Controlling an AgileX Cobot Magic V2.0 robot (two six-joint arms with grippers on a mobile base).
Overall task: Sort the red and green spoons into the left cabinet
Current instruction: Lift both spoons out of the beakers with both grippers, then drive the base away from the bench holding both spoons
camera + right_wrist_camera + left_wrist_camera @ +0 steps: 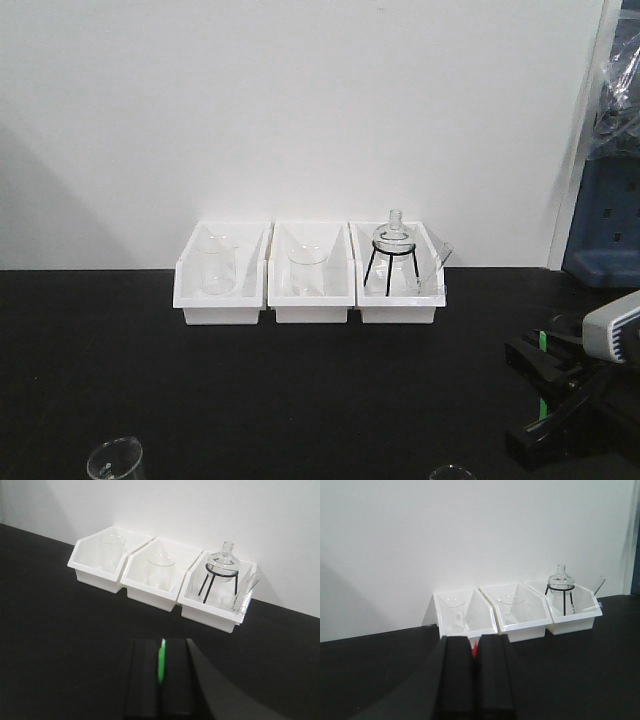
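My left hand [475, 641] is clamped on the red spoon [475, 650] and my right hand [160, 645] on the green spoon [161, 663]. The green spoon stands upright, crossing the fingers. The left cabinet is out of view; I judge the left arm nearer.

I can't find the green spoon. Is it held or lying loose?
Held. The slim bright green plastic spoon shows as a thin strip pinched inside the shut right end effector.
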